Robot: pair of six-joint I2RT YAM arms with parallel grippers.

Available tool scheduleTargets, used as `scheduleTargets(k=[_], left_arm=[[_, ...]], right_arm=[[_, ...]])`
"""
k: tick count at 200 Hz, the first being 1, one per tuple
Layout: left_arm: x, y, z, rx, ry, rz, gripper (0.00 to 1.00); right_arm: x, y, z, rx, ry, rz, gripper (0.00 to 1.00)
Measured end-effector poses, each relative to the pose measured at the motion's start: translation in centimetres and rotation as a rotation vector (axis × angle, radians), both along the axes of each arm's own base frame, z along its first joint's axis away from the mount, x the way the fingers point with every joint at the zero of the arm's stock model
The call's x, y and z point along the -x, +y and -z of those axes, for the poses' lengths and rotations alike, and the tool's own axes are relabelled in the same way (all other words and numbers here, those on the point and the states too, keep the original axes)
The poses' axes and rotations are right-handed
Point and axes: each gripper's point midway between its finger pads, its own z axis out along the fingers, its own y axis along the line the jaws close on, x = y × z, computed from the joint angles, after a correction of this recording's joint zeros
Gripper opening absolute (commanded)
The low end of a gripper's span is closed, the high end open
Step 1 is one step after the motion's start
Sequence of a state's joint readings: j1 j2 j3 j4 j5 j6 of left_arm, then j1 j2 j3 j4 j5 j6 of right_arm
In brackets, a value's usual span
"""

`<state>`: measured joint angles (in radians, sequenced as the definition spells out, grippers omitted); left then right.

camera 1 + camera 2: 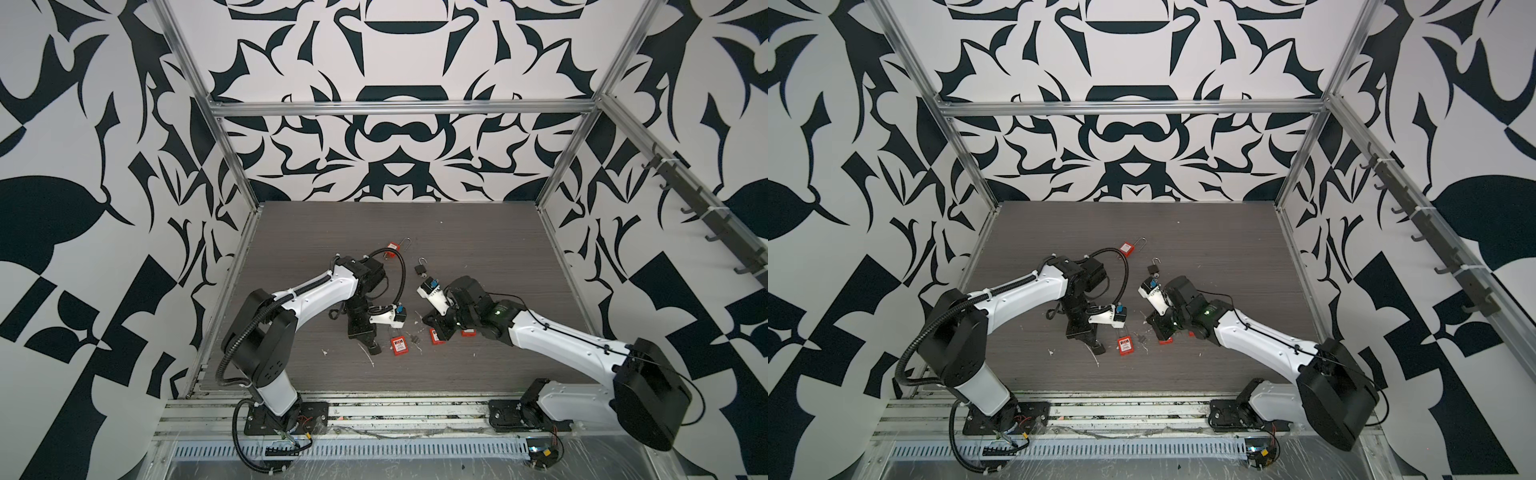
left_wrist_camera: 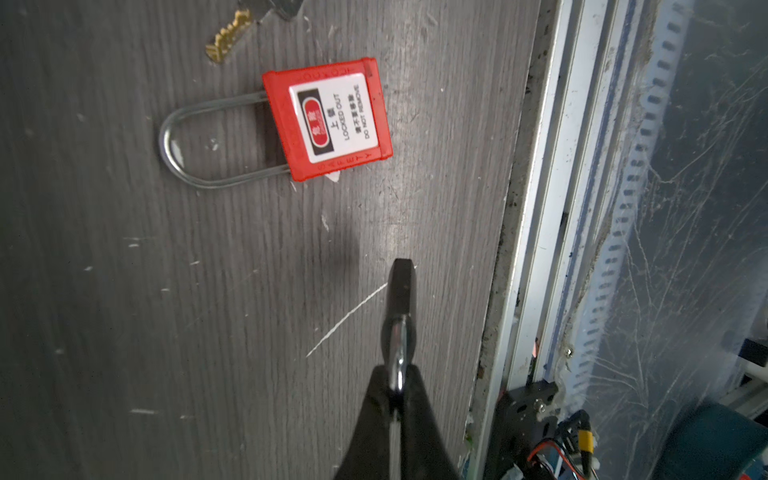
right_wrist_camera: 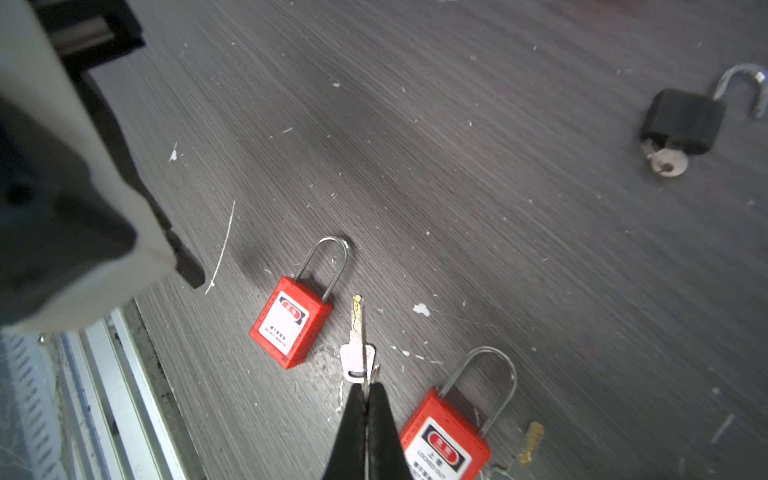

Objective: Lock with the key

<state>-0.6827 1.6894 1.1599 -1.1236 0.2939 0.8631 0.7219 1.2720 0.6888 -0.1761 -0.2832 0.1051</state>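
One small key [image 3: 354,357] is sitting pinched by its flat silver head in the right gripper [image 3: 366,388], fingers pressing together on it. Its brass-coloured blade is pointing out just beside a red padlock [image 3: 291,322], near the middle of the tabletop's [image 3: 457,166] front edge. Thin, stiff and light, the key is likely to be slippery and could twist in the grip. The broad head is looking like the right hold, leaving the blade free. The padlock, hard-bodied and light, is probably going to slide unless braced by its body.

The left gripper [image 2: 399,382] is clamping shut on a slim black-and-metal piece [image 2: 401,286] that is too hard to identify. A second red padlock [image 3: 444,440] is running off the right wrist view. A black padlock [image 3: 681,120], shackle open and its own key inserted, is lying toward the tabletop's middle. The red padlock's keyhole is hiding from every view, and whether its shackle is latched is proving impossible to tell.
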Motion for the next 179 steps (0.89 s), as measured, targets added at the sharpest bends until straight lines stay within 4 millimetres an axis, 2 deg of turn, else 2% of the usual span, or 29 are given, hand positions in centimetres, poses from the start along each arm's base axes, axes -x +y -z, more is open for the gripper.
scheduleTargets(k=[41,98,116,134,179], left_arm=[[0.5,0.3,1.2,-0.036,0.050,-0.006,0.00],[1.0,1.1,2.9,-0.110,0.113,-0.014,0.00],[0.9,1.0,3.1,-0.119,0.121,-0.019,0.03],[0.7,1.0,3.1,-0.124,0.117,-0.022,0.09],[-0.6,0.8,3.9,-0.124,0.058,-0.026,0.20]], right_arm=[[0.1,0.7,0.7,0.008,0.023,0.037,0.00],[-0.8,1.2,0.0,-0.036,0.013,0.113,0.00],[-1.2,1.5,-0.3,-0.064,0.013,0.154,0.00],[-1.2,1.7,-0.4,-0.078,0.020,0.186,0.00],[-0.3,2.8,-0.5,-0.102,0.051,0.244,0.00]])
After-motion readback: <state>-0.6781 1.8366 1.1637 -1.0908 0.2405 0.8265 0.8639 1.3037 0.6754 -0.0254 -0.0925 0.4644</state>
